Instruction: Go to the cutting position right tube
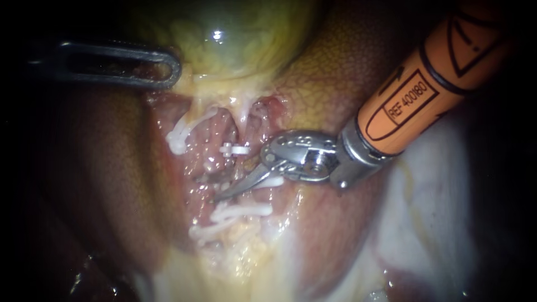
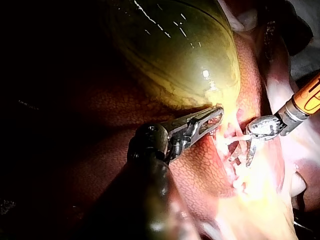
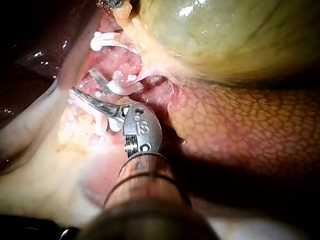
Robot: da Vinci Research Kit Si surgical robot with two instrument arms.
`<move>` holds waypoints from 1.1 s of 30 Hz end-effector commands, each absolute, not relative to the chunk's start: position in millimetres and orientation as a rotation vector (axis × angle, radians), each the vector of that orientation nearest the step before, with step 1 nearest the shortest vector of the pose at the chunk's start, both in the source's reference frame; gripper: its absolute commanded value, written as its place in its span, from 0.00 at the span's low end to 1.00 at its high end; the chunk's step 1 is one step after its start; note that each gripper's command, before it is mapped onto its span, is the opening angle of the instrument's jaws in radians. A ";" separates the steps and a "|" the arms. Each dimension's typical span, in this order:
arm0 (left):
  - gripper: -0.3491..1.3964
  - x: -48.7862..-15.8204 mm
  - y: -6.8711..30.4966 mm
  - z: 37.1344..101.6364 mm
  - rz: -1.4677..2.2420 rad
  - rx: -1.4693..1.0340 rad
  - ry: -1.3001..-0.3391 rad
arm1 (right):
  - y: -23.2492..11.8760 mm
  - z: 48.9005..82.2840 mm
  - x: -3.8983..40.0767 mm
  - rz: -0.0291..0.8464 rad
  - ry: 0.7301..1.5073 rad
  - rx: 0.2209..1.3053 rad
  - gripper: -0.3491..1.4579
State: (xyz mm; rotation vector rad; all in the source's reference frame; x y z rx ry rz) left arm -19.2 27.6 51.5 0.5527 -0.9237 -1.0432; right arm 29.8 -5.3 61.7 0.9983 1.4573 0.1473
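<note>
Endoscope view: the right instrument (image 1: 238, 179) enters from the upper right on an orange shaft, its metal wrist just right of centre. The tip is two blades. They stand apart and grip nothing, and the gap is clearest in the right wrist view. The longer blade points toward the lower left of the frame. The right tube (image 1: 235, 168) sits at centre frame, a pink strand running down from the gallbladder (image 1: 240, 33), and is hard to separate from the wet tissue around it. White clips (image 1: 234, 149) cross it above and below the blades, and one more lies just under the long blade. In the right wrist view a white clip sits in the gap between the blades; I cannot tell whether either blade touches the tube. The left instrument (image 1: 162, 70) is at the upper left, well apart from the blades, its slotted jaws closed on the gallbladder's lower edge. Mottled brown liver (image 1: 100, 168) lies on both sides.
</note>
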 end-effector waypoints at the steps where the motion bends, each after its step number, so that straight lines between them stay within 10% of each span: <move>1: 0.00 -19.2 27.6 51.5 -1.043 0.553 -0.924 | -5.3 61.6 29.9 0.147 1.460 0.997 0.48; 33: 0.00 -19.2 27.6 51.5 -1.043 0.553 -0.924 | -3.6 56.0 30.0 0.193 1.522 1.035 0.70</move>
